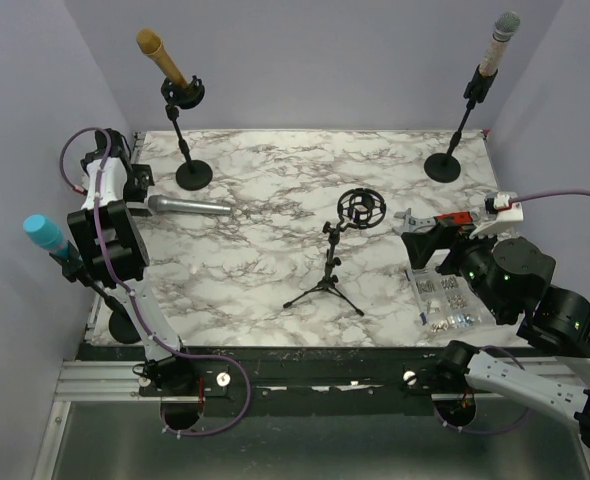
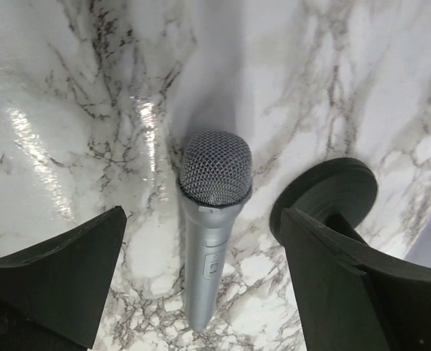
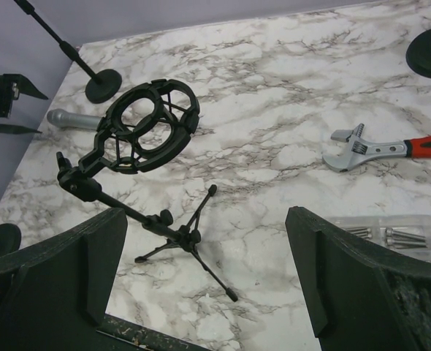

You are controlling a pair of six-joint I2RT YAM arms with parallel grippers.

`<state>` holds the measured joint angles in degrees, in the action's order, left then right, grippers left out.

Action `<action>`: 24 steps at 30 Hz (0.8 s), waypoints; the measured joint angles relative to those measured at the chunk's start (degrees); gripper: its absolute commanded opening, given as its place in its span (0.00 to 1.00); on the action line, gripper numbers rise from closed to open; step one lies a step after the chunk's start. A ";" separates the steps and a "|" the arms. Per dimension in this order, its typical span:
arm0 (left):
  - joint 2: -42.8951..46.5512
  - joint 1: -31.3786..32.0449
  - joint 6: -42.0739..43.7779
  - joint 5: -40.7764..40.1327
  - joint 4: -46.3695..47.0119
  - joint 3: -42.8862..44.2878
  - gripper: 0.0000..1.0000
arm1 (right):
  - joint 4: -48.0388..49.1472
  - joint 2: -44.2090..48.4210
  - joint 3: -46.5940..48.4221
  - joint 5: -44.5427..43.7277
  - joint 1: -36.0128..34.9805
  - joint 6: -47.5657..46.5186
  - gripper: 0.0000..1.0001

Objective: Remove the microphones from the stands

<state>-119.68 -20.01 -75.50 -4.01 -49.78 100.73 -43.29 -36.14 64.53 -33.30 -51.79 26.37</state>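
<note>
A silver microphone (image 1: 190, 207) (image 2: 210, 241) lies flat on the marble table (image 1: 275, 290) at the left, its mesh head pointing toward the left edge. My left gripper (image 1: 140, 190) (image 2: 202, 219) hovers right over it, jaws open on either side and not touching it. In the right wrist view the microphone (image 3: 69, 118) shows at the far left. The small black tripod stand (image 1: 327, 272) (image 3: 190, 238) stands mid-table, its ring-shaped shock mount (image 1: 361, 208) empty. My right gripper (image 1: 420, 240) (image 3: 204, 216) is open to the right of the stand and holds nothing.
Three taller stands hold other microphones: gold (image 1: 160, 55) at the back left, grey (image 1: 495, 45) at the back right, blue (image 1: 45, 235) at the front left. An adjustable wrench (image 1: 445, 222) (image 3: 391, 150) and a clear screw box (image 1: 445, 300) lie near the right gripper.
</note>
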 measured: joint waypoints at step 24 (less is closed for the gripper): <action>26.95 18.43 2.43 14.80 12.85 -4.35 0.92 | 1.68 -3.17 -0.96 0.17 0.00 0.09 1.00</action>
<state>-92.73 -1.58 -73.08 10.79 -36.93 96.38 -41.60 -39.31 63.57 -33.12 -51.79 26.46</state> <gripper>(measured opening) 0.915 0.996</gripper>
